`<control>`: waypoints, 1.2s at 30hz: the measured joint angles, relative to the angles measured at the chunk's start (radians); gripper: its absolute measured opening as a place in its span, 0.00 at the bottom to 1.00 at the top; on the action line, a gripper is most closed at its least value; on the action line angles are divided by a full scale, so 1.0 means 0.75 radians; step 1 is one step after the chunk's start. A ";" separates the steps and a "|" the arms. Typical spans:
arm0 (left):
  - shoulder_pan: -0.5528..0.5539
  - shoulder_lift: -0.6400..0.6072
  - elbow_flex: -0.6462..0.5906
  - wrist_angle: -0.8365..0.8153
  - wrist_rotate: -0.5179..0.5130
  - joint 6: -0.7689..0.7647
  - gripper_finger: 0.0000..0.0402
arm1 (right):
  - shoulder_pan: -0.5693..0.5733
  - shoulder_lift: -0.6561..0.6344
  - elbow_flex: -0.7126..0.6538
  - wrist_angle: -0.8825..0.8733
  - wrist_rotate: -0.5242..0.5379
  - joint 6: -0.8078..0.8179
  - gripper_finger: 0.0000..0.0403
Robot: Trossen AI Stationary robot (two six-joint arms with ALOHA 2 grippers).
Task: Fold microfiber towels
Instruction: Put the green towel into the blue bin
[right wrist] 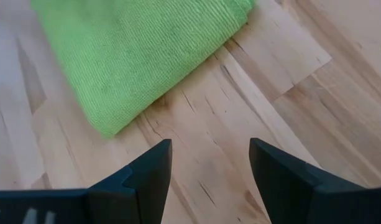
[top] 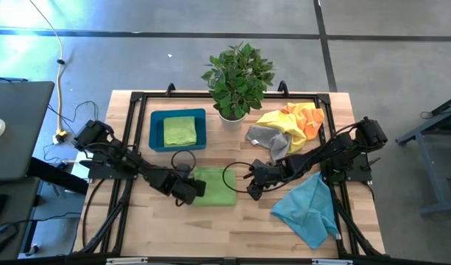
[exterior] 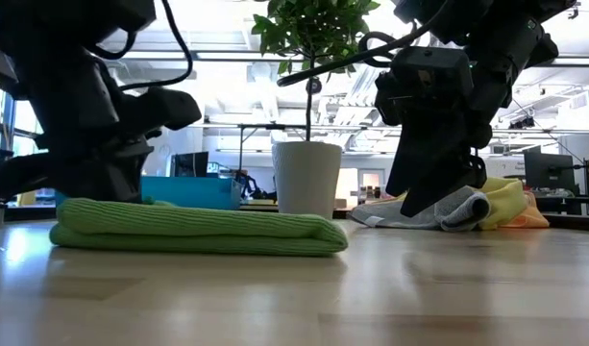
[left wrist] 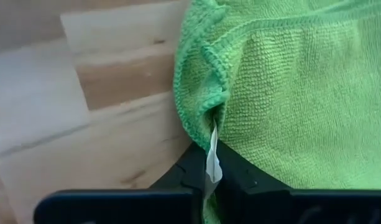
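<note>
The lime green towel (top: pixel 215 186) lay folded flat near the middle of the table (top: pixel 151 228); soft, light and limp, it looked likely to sag and slip open unless taken at an edge through all its layers. The left pincer (left wrist: pixel 212 163) was pressed together on that towel's left edge, pinching the hem and a white tag, its arm stretched low across the table. The right pincer (right wrist: pixel 209 163) hung spread and empty over bare wood just beside the towel's right edge.
</note>
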State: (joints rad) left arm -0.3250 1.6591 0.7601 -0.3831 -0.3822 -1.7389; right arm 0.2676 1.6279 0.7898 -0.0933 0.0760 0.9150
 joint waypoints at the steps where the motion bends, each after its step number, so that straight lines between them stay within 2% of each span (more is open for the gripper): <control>1: 0.000 -0.005 0.001 0.001 0.002 0.035 0.03 | 0.000 0.000 0.000 0.000 0.000 0.000 0.51; 8: 0.027 -0.097 0.109 -0.135 0.016 0.323 0.01 | 0.000 0.000 -0.001 -0.003 0.000 0.000 0.51; 13: 0.133 -0.172 0.220 -0.288 0.016 0.561 0.01 | 0.000 0.000 0.000 -0.018 0.006 0.000 0.51; 20: 0.363 -0.233 0.333 -0.306 0.002 0.885 0.01 | 0.001 0.000 0.000 -0.023 0.033 0.009 0.51; 29: 0.709 -0.232 0.475 -0.296 -0.005 1.281 0.00 | -0.014 0.000 0.000 -0.030 0.076 0.144 0.51; 36: 0.935 -0.232 0.513 -0.481 0.043 1.472 0.00 | -0.092 0.001 0.000 -0.030 0.106 0.212 0.51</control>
State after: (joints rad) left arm 0.3766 1.4849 1.1449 -0.7440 -0.3501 -0.6351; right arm 0.1987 1.6283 0.7898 -0.1159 0.1558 1.0737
